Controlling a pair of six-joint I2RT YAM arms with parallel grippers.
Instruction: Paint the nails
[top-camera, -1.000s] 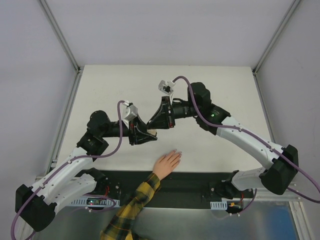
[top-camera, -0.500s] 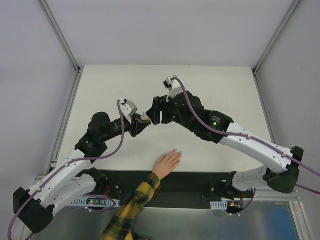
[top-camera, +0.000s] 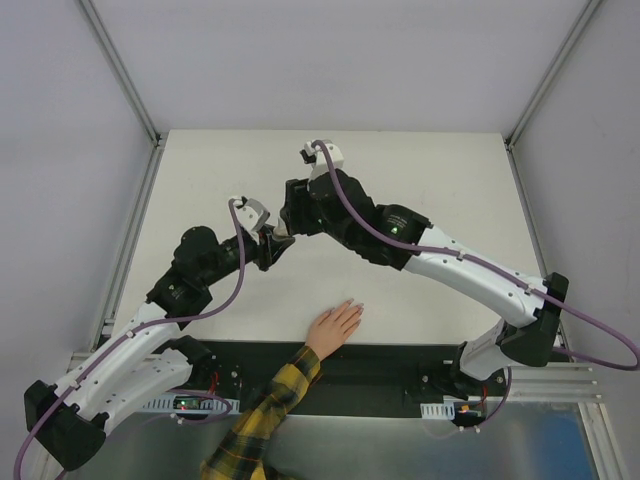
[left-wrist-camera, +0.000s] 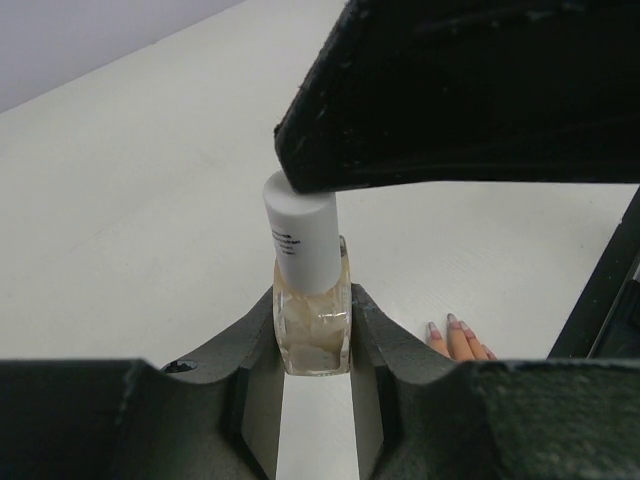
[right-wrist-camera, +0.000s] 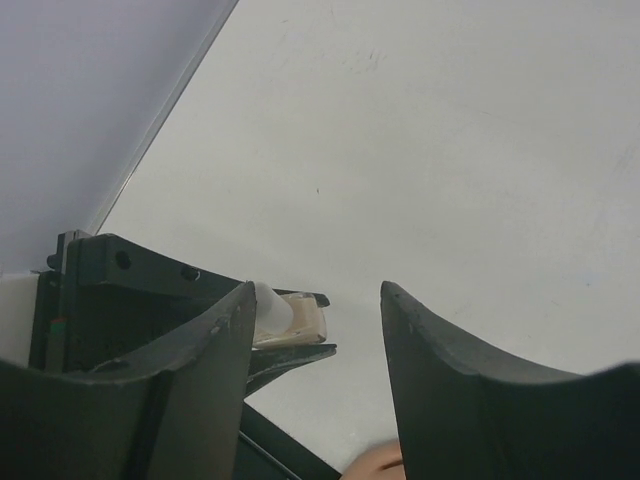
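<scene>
My left jaws: clamped on nail polish bottle (left-wrist-camera: 312, 335), above worktop centre. My right jaws: parted, white cap (left-wrist-camera: 303, 235) off-centre. Risk: closing askew levers bottle loose, spilling polish.

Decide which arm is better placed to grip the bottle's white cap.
Likely right: the right fingers, open, sit beside the white cylindrical cap, while the left fingers clamp the small beige glass bottle.

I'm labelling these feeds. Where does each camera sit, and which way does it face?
Top: above and behind, looking down at the table; both arms and a hand show.
Left wrist: faces along the left gripper, shut on the bottle.
Right wrist: faces down between the right gripper's open jaws.
Shared: both wrist views show the bottle.
</scene>
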